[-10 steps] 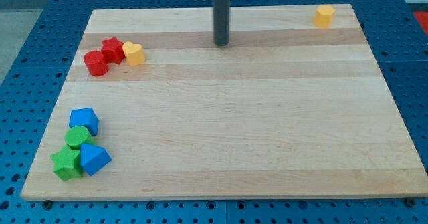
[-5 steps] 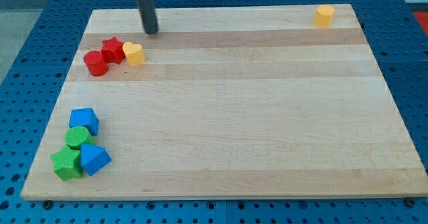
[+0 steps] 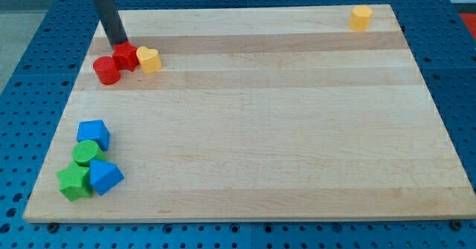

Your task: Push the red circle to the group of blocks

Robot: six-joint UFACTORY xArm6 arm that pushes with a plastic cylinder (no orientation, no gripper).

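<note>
Nearest the view's bottom, at the left corner of the wooden surface, sits the group of blocks: a green star and a blue wedge-like block side by side, a green round block just above them, and a blue block on top of the cluster, all touching or nearly so.

Farther up the left side, well apart from that group, lies a second small row: the red circle, a red star touching its upper right, and a yellow heart-shaped block just beside the star. Being round, the red circle has no long axis and points no way in particular; it stands flat, its round top face up.

My tip is just above the gap between red circle and red star, at the star's upper left edge, seemingly touching or almost touching it. The rod leans up toward the view's top left. There are no fingers on this rig, so nothing is clenched, released or grasping.

At the far top right corner a lone yellow block sits apart from everything.

As I judge it, the task is barely begun: the red circle is not yet at the group, with bare surface between them. What remains is to get behind the circle on its upper side and push it down the view toward the blue block without dragging the red star along.
</note>
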